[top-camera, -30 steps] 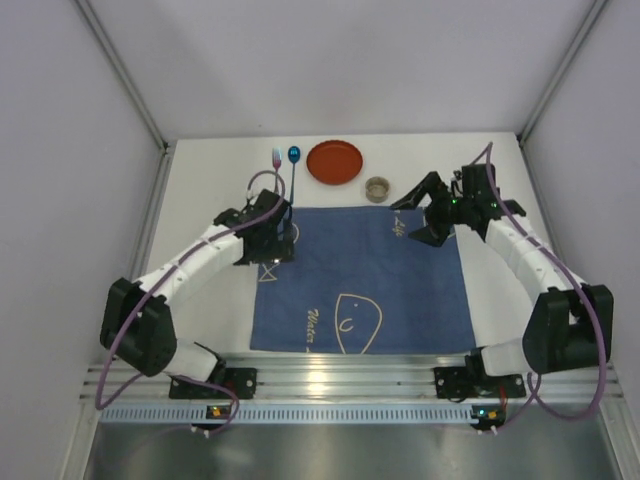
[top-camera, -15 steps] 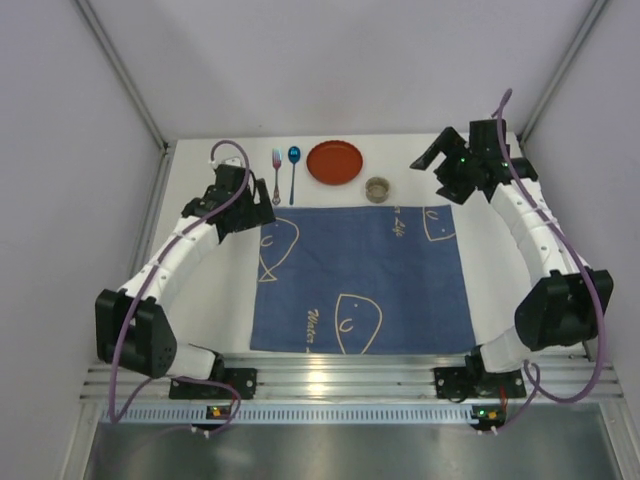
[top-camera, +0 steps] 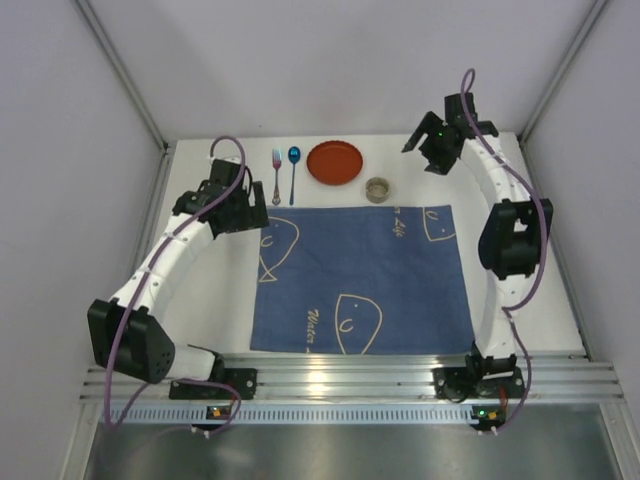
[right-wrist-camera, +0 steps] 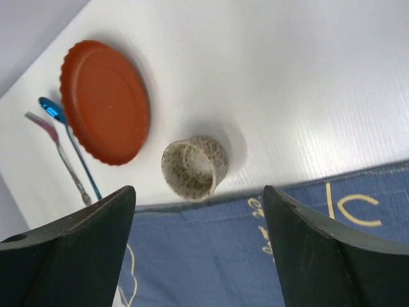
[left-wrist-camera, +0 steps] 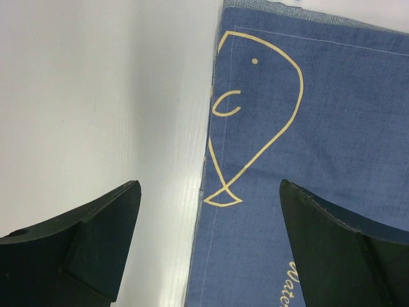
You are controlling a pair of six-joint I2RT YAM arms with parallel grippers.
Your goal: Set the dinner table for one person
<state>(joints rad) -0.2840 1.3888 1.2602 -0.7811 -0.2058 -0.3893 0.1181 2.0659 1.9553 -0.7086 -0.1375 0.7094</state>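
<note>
The white dinner table [top-camera: 230, 300] carries a dark blue cloth [top-camera: 360, 280] with pale fish outlines, lying flat in the middle. Along the far edge lie a pink-handled fork [top-camera: 276, 168], a blue spoon [top-camera: 293, 165], an orange plate [top-camera: 335, 161] and a speckled cup [top-camera: 378, 188]. My left gripper [top-camera: 248, 205] is open and empty, just left of the cloth's far left corner; its wrist view shows the cloth's left edge [left-wrist-camera: 211, 160] between the fingers. My right gripper [top-camera: 428, 150] is open and empty, raised over the far right of the table. Its wrist view shows the cup [right-wrist-camera: 193, 168], plate [right-wrist-camera: 105, 102], spoon [right-wrist-camera: 54, 112] and fork [right-wrist-camera: 48, 131].
Pale walls close in the table on the left, back and right. A metal rail [top-camera: 340, 370] with both arm bases runs along the near edge. White tabletop shows to the left and right of the cloth.
Both grippers have left the cloth's far corners. The left one drew back to the left; the right one swung toward the far edge. The cloth lies flat.
</note>
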